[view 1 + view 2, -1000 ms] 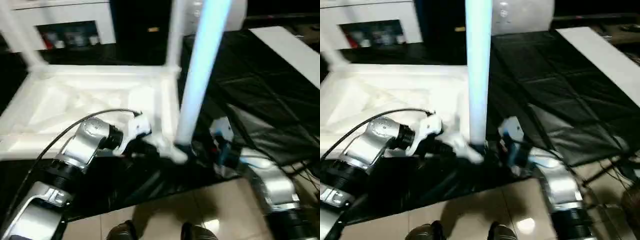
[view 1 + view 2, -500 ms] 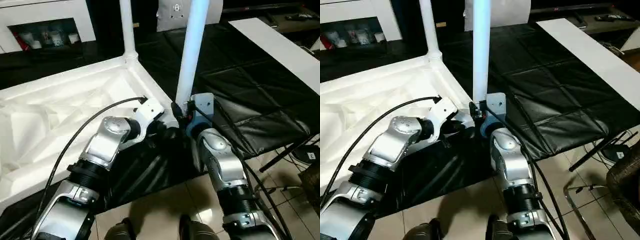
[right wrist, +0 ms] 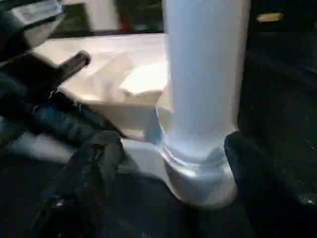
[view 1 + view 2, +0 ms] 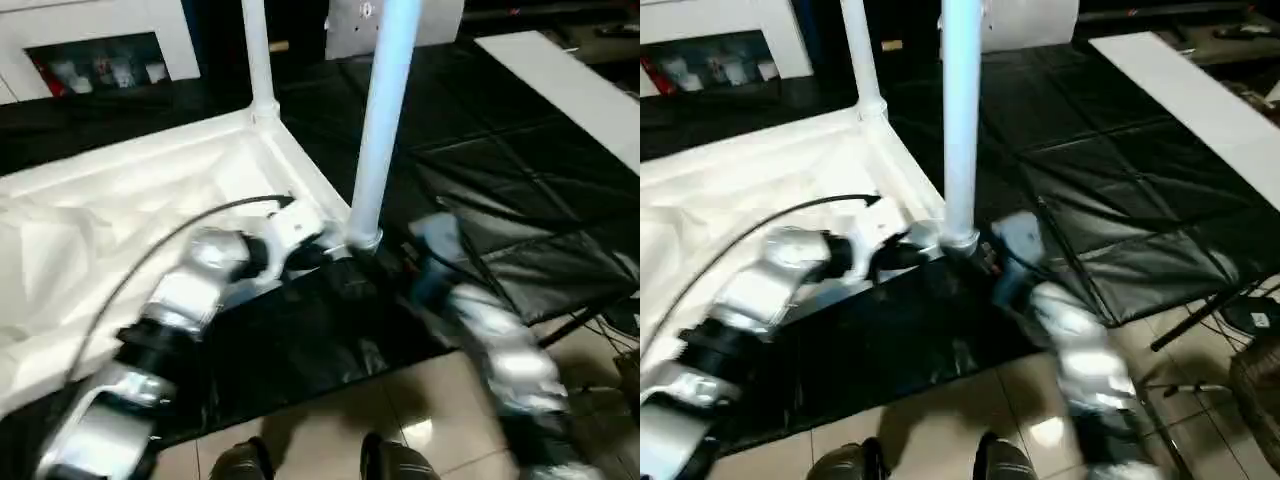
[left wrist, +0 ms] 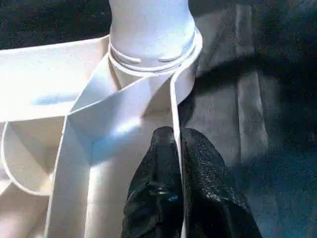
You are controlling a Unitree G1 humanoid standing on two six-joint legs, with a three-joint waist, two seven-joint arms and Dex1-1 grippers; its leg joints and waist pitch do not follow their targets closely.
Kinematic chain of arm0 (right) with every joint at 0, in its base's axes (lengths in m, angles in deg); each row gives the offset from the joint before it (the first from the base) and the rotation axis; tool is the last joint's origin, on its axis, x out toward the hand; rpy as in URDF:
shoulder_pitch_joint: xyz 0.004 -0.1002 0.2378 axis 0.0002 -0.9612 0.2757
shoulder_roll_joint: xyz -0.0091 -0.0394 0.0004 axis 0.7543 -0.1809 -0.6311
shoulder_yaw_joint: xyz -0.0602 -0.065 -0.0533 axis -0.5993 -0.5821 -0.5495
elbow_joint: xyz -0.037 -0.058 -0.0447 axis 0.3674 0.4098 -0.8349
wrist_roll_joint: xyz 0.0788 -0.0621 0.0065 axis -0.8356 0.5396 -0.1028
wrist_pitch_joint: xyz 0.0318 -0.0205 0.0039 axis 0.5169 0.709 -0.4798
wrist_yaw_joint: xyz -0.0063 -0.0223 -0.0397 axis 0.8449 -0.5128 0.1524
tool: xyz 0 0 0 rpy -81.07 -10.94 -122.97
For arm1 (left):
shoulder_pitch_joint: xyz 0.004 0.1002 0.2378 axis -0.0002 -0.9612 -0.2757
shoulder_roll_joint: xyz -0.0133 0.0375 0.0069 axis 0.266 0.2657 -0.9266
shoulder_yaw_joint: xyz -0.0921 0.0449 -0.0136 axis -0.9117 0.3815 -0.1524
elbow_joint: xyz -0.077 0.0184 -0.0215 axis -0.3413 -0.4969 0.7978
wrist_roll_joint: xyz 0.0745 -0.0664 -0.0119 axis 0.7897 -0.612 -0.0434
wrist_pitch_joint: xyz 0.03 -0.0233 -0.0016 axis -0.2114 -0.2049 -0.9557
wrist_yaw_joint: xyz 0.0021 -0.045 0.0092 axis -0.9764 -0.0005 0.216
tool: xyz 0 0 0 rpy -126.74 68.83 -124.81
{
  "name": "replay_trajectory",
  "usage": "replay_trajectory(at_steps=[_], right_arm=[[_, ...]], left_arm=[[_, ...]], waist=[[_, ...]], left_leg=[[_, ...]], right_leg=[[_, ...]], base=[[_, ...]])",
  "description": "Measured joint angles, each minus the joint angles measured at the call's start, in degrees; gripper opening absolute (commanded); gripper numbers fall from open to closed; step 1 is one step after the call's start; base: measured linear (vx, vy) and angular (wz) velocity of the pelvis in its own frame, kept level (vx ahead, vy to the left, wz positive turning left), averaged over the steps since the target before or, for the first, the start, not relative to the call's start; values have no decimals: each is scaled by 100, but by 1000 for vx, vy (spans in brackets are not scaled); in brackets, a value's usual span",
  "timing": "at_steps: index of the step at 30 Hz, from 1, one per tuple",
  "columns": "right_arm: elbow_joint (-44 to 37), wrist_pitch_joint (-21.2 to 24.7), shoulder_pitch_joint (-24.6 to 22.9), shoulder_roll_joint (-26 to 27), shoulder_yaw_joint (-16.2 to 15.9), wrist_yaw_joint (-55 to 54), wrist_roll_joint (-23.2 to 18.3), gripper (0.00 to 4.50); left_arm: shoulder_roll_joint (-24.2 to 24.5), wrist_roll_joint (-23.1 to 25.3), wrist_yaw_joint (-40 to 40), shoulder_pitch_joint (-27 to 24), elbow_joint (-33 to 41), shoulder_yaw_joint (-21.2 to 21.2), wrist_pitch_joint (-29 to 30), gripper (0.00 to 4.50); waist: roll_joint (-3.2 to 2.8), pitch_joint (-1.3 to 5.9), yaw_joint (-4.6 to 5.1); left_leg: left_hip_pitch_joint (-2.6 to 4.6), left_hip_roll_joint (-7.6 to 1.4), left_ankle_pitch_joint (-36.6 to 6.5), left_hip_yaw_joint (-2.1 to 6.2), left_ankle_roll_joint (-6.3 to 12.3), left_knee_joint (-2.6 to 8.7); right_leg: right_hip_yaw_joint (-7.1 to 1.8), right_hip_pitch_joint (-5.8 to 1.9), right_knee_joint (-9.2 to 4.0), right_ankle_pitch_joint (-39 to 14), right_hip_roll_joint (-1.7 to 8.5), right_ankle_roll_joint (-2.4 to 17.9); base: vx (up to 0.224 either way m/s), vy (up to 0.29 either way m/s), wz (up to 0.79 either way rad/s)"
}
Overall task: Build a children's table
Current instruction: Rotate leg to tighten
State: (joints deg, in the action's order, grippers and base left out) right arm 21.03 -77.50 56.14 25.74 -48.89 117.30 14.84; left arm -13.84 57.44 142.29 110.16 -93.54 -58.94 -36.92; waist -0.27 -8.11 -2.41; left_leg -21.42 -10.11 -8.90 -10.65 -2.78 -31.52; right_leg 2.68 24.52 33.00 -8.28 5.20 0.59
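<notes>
Between the spread right jaws (image 3: 163,168), a leg (image 4: 960,120) stands upright in the tabletop's (image 4: 120,200) corner socket (image 5: 153,54); left jaws (image 5: 176,163), just beside the socket, pinch the tabletop's rim. Right arm is nearer the leg.

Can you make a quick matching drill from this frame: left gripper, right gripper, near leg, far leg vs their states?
Things:
1. left gripper
2. right gripper
3. near leg
4. far leg

States:
A. upright in the tabletop's far corner socket
B. fingers open on either side of a leg's base
C. fingers pinched shut on the tabletop's thin rim
D. upright in the near corner socket, between two black fingers

Pairs: 1-C, 2-B, 3-D, 4-A
</notes>
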Motion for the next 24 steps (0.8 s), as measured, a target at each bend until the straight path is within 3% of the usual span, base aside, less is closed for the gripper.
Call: replay_trajectory(at_steps=[3, 4, 11, 13, 19, 20, 24], right_arm=[[-54, 67, 10, -465, 104, 706, -252, 409], [-53, 125, 12, -639, 114, 934, -335, 432], [101, 268, 300, -1531, 103, 2381, -635, 446], [217, 259, 390, -1625, -117, 2713, -633, 446], [596, 305, 816, -1720, -686, 3621, -619, 430], [669, 316, 888, -1705, -757, 3713, -617, 402], [920, 325, 1103, -1524, -924, 3865, -544, 375]], left_arm=[[217, -86, 478, -4, -57, 50, -333, 0], [307, -135, 681, -20, -59, 85, -437, 0], [653, -390, 2006, -94, -114, 370, -906, 0], [672, -385, 2233, -24, -196, 491, -1102, 0], [679, -358, 2716, 164, -417, 746, -1399, 0], [655, -353, 2746, 186, -449, 776, -1431, 0], [561, -316, 2825, 271, -552, 868, -1520, 0]], waist=[[3, 22, -73], [3, 22, -95], [10, 26, -219], [21, 32, -267], [27, 34, -289], [28, 34, -292], [30, 34, -312]], left_leg=[[-54, -33, 3, 14, 7, -27], [-67, -40, 3, 16, 7, -40], [-62, -34, -19, 10, -28, -140], [-62, -38, -18, 4, -28, -165], [-67, -40, -9, -21, -13, -213], [-66, -39, -8, -22, -11, -218], [-64, -40, -5, -30, -5, -227]], right_leg=[[17, 57, 35, -18, -27, 5], [22, 66, 45, -21, -29, 10], [22, 39, 102, -9, 2, 37], [21, 29, 107, -15, 5, 24], [-7, -1, 106, -19, 11, 17], [-8, -7, 104, -19, 12, 17], [-15, -33, 103, -19, 16, 17]], base=[[18, -17, 0], [0, 0, 0], [-8, 2, 0], [-58, 14, 2], [-9, 2, 0], [0, 0, 0], [0, 0, 0]])
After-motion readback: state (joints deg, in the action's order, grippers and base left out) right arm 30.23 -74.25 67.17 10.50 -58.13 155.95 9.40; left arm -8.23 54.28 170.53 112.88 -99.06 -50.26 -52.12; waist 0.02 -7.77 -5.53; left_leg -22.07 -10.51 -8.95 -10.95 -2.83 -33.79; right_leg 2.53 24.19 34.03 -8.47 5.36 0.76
